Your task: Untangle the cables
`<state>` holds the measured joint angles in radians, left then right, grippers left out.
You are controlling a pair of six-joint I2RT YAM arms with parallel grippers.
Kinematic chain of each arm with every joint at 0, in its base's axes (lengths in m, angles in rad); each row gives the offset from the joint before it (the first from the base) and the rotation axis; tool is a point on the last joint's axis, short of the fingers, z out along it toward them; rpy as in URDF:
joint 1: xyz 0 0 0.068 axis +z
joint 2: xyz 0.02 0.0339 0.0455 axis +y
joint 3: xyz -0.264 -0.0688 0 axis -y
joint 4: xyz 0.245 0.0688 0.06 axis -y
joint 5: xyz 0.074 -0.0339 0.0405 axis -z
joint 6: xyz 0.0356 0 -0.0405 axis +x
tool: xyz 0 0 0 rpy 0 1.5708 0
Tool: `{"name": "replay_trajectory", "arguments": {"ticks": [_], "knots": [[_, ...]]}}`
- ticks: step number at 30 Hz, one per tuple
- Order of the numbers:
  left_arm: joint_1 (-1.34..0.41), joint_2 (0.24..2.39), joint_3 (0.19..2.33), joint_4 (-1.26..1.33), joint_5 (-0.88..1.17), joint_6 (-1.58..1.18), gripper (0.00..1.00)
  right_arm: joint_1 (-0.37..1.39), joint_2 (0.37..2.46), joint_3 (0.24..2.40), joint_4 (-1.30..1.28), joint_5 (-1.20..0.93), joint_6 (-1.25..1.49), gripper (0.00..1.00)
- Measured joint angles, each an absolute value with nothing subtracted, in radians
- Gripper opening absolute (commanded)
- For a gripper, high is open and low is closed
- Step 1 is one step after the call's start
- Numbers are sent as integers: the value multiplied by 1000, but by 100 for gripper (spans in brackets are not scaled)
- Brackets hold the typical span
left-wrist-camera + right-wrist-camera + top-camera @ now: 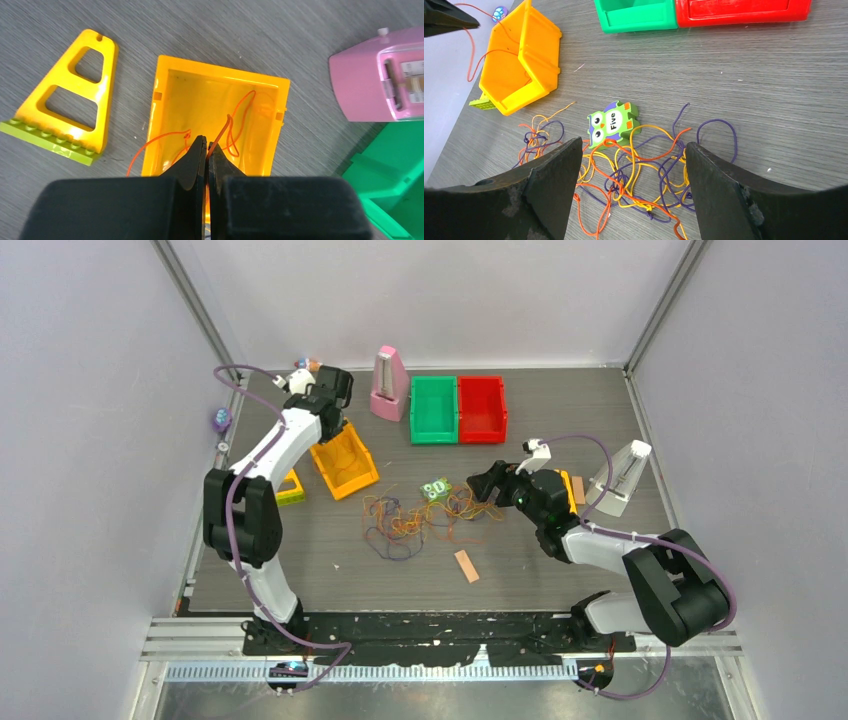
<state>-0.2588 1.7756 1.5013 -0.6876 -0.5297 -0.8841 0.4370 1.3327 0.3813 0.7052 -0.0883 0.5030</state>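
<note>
My left gripper pinches one orange cable over the yellow bin at far left; my right gripper hangs wide open above the tangled cables.

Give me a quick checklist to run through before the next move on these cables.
1. Left tool shut on an orange cable: ok.
2. That cable loops over the yellow-orange bin: ok.
3. Right tool open above the tangle: ok.
4. Tangle separated by colour: not ok, orange, yellow and purple strands cross.
5. Owl tile clear of strands: not ok, an orange strand touches its lower edge.
</note>
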Motion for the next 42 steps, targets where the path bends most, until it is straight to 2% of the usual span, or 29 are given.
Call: {"name": "replay_trajectory", "arguments": {"ticks": [21, 24, 27, 29, 31, 37, 42], "knots": [[-279, 1950, 1524, -613, -538, -967, 1, 437, 1317, 381, 705, -88, 503, 81], [-279, 1955, 1521, -617, -532, -971, 17, 437, 1313, 381, 704, -88, 503, 81], [-278, 1955, 1521, -615, -524, -968, 25, 437, 1309, 380, 704, -88, 503, 81], [-278, 1955, 1522, -618, -522, -960, 47, 437, 1305, 377, 705, -88, 503, 81], [-278, 1953, 1525, -627, -523, -939, 58, 437, 1304, 376, 704, -88, 503, 81], [-278, 1901, 1558, -679, -533, -890, 69, 437, 1304, 376, 704, -88, 503, 81], [-278, 1798, 1560, -701, -531, -834, 74, 437, 1304, 376, 704, -88, 503, 81]]}}
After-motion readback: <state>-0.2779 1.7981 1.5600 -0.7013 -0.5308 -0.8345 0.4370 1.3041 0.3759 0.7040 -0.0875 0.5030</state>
